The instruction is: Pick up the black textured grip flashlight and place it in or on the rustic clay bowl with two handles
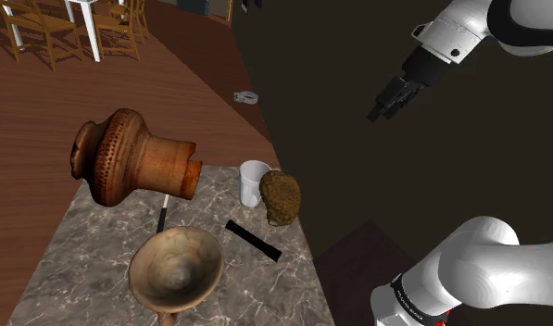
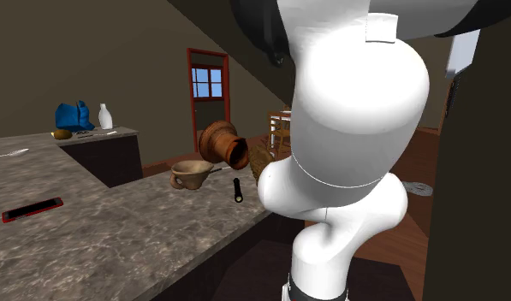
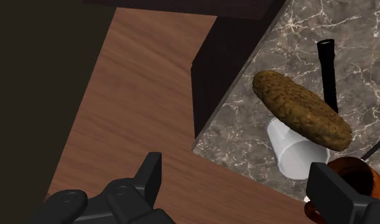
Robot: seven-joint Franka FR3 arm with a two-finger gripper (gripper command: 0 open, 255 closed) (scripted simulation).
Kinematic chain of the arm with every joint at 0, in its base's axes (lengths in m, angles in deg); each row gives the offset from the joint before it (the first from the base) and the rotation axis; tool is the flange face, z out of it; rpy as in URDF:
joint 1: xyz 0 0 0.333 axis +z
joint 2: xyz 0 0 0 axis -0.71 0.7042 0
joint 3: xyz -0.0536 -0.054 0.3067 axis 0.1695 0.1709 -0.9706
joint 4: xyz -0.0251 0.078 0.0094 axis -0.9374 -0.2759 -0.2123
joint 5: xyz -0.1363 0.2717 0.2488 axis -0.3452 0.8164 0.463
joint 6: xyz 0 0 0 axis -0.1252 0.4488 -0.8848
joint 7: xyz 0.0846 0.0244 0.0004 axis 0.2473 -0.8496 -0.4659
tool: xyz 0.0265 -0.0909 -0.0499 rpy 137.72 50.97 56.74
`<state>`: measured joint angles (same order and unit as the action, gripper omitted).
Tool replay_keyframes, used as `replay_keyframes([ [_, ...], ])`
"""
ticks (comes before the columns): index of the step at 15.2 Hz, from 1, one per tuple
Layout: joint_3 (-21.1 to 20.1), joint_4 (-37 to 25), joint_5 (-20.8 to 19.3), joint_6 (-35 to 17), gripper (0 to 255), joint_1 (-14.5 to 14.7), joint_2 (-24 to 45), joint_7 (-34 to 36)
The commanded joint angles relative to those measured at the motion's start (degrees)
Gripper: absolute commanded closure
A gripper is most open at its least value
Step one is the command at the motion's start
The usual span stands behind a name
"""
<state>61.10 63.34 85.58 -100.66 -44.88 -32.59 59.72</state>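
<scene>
pincer (image 1: 387,104) open, empty; flashlight (image 1: 253,240) on counter (image 1: 84,255) beside bowl (image 1: 175,269) (well apart from pincer)

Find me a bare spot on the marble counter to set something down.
Widest free marble is the counter stretch between the red phone and the clay bowl. A smaller patch lies between the bowl, the flashlight and the counter edge. It is crowded where the jug, white cup and brown lump bunch together.

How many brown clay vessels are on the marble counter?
2. A big jug lies on its side at the far end of the counter in the shoulder view; the bowl stands upright nearer the camera, left of the flashlight. Others may hide behind the jug.
</scene>
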Motion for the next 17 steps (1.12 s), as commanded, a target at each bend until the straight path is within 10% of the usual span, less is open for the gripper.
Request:
replay_keyframes([
  [1, 0.00, 0.00, 0.00, 0.00, 0, 0.00, 0.00, 0.00],
  [17, -12.13, 13.51, 7.60, -23.39, 0, 7.97, 12.18, 2.52],
])
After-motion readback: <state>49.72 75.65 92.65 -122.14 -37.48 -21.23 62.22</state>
